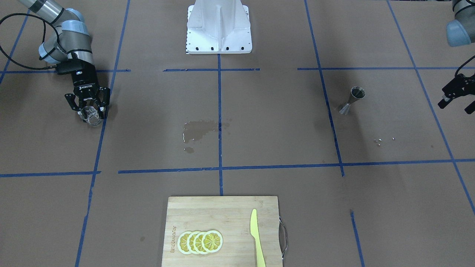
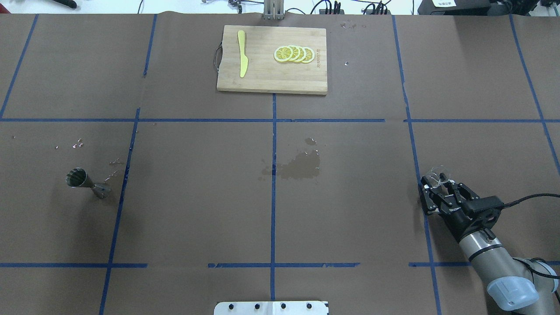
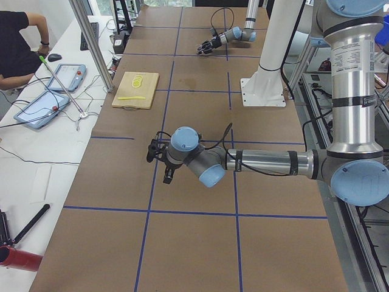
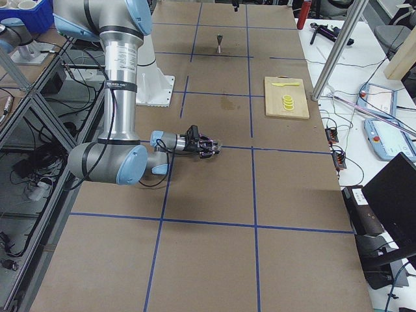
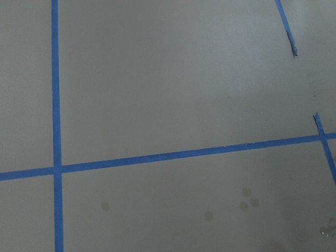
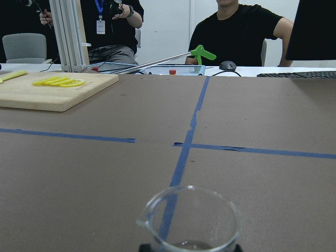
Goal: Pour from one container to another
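Note:
The small clear glass cup (image 1: 90, 115) sits between the fingers of my right gripper (image 1: 91, 110), which is opening around it low over the table at my right. In the right wrist view the cup (image 6: 191, 220) stands upright with a trace of liquid at its base. The overhead view shows the cup (image 2: 436, 174) at the tips of the right gripper (image 2: 437, 187). The metal hourglass jigger (image 1: 352, 99) stands upright far off on my left side (image 2: 85, 181). My left gripper (image 1: 455, 105) hangs open and empty beyond the jigger, apart from it.
A wet spill (image 1: 198, 130) darkens the paper at the table's middle, and droplets (image 1: 378, 140) lie near the jigger. A wooden cutting board (image 1: 230, 207) with lemon slices (image 1: 200, 241) and a yellow knife (image 1: 256, 237) sits at the far edge. The robot base (image 1: 219, 27) stands centrally.

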You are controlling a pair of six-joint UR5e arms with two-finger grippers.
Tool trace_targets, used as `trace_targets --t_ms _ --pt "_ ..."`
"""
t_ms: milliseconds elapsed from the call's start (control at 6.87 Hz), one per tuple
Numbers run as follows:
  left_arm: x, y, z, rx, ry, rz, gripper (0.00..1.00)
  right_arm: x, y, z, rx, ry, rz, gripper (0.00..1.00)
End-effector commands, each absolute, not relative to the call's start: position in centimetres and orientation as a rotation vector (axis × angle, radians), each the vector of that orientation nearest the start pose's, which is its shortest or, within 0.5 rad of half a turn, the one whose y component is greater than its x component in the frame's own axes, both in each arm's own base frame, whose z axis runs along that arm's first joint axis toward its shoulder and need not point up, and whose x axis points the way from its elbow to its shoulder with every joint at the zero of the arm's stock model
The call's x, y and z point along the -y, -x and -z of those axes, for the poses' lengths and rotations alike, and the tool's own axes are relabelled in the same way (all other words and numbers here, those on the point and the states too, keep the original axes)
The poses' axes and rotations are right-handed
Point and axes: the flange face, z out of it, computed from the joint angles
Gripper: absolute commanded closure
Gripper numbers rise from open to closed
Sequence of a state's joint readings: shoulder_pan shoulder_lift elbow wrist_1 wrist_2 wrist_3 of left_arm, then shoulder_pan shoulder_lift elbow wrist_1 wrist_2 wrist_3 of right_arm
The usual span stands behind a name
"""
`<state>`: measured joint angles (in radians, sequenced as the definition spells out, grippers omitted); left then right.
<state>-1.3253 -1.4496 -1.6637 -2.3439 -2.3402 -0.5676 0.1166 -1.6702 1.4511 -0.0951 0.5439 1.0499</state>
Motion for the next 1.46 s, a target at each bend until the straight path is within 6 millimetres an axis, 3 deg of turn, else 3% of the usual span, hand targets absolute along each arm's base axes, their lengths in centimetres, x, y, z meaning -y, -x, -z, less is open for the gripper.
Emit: trace_targets --t_ms 0,582,728,1310 --pt "46.4 -5.0 -58.0 -0.949 -0.359 0.008 0.0 26.6 39.3 -59.0 0.798 -1.177 -0.312 0.0" --pt "46.4 -5.0 -57.8 -0.95 -0.363 0.006 0.0 26.1 39.7 -57.7 0.835 -1.171 -0.317 0.0" --pt "46.4 -5.0 -57.8 -0.95 -0.363 0.006 0.0 25.8 40.1 -56.5 0.861 -1.17 -0.328 0.0" --pt "46.4 -4.9 -57.6 -0.951 -0.368 0.005 0.0 25.7 39.2 -57.4 0.842 -1.168 -0.312 0.0"
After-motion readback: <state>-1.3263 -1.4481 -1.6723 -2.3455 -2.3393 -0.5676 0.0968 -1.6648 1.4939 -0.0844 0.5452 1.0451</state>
